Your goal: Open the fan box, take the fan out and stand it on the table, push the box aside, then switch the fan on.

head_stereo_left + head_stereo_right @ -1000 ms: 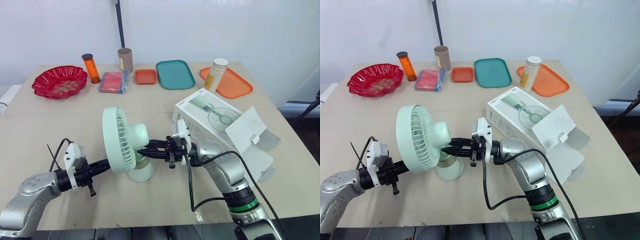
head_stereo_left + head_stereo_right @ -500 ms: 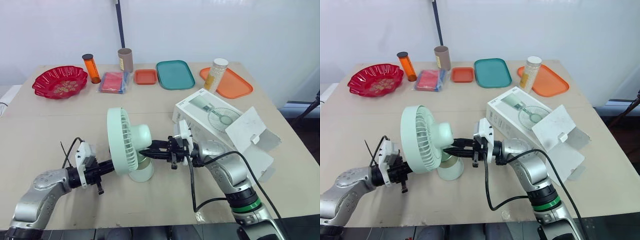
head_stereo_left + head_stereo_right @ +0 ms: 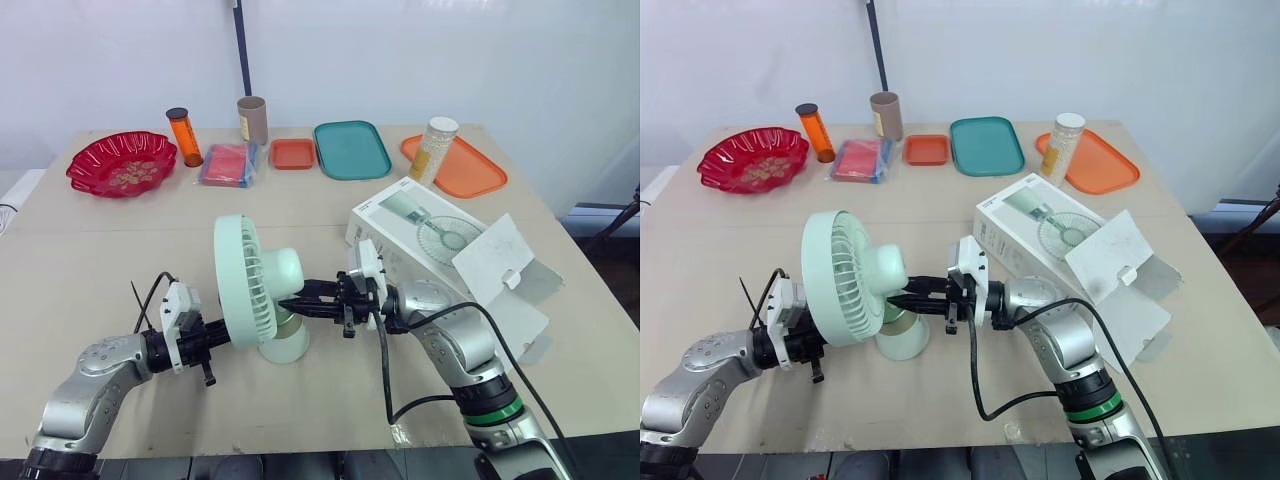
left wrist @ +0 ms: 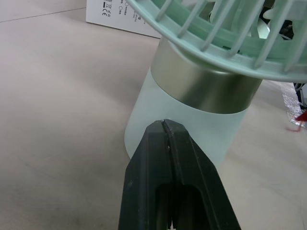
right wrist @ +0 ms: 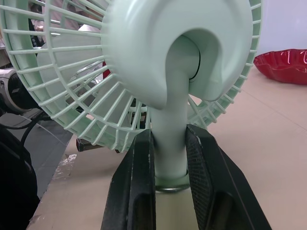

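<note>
Broadly, the bench (image 3: 100, 260) carries a white box (image 3: 420, 225) lying on the robot's right side, its end flap hanging open. Beside it, near the front edge, the pale green fan (image 3: 250, 285) stands upright on its round base. The right gripper (image 5: 170, 143) clasps the fan's neck between its two fingers. The left gripper (image 4: 164, 125) is clenched on nothing, its tip right at the fan's base.

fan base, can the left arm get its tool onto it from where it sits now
Probably yes. The left tool, shut, points straight at the fan base from close up with nothing between them. The right tool clamps the stem from the far side, out of its way.
</note>
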